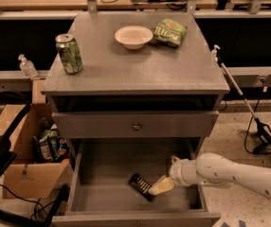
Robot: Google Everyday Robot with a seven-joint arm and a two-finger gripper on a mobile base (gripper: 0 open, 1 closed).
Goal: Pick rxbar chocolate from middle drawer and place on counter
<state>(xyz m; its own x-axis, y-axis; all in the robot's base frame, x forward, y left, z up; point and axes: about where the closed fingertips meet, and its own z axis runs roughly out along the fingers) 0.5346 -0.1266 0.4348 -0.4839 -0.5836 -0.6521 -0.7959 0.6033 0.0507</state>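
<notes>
The rxbar chocolate (140, 185), a small flat black bar, lies on the floor of the open middle drawer (107, 164), near the centre. My gripper (160, 186) reaches in from the right on a white arm (230, 173). Its pale fingertips sit low in the drawer, right at the bar's right end. The counter (135, 65) is the grey wooden top of the cabinet, above the drawers.
On the counter stand a green soda can (69, 54) at left, a white bowl (133, 36) and a green snack bag (170, 32) at the back. A closed drawer front with a knob (136, 126) sits above. A cardboard box (29, 150) stands left of the cabinet.
</notes>
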